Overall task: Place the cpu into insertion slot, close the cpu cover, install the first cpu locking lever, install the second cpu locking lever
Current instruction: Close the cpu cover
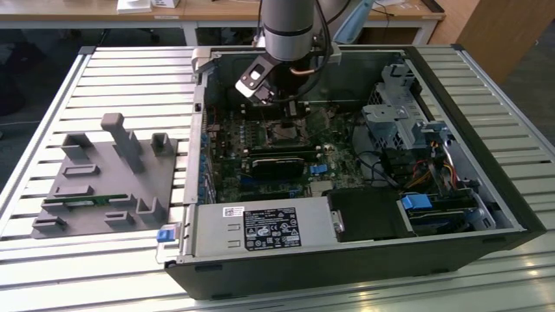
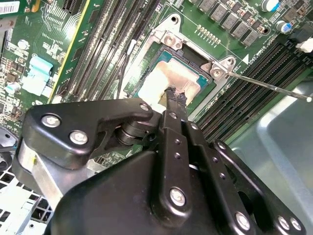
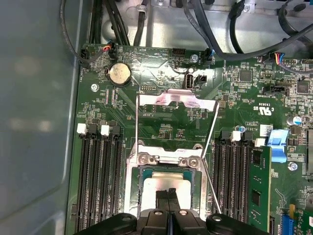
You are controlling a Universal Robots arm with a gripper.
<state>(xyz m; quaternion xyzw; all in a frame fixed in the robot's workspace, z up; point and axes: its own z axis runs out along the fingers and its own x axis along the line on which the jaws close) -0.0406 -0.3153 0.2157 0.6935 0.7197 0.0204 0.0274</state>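
You see the gripper [image 2: 173, 95] low over the green motherboard [image 3: 161, 125], inside the open computer case [image 1: 347, 266] on the slatted tabletop [image 1: 104, 260]. Its fingers [image 3: 163, 198] are clenched together with nothing between them, and the tips meet the pale top of the cpu [image 2: 164, 78]. The cpu lies flat in the insertion slot [image 2: 161, 36], inside the silvery rim. A thin metal rod [image 2: 269, 85] stands out from one corner of the slot. The cover stands open.
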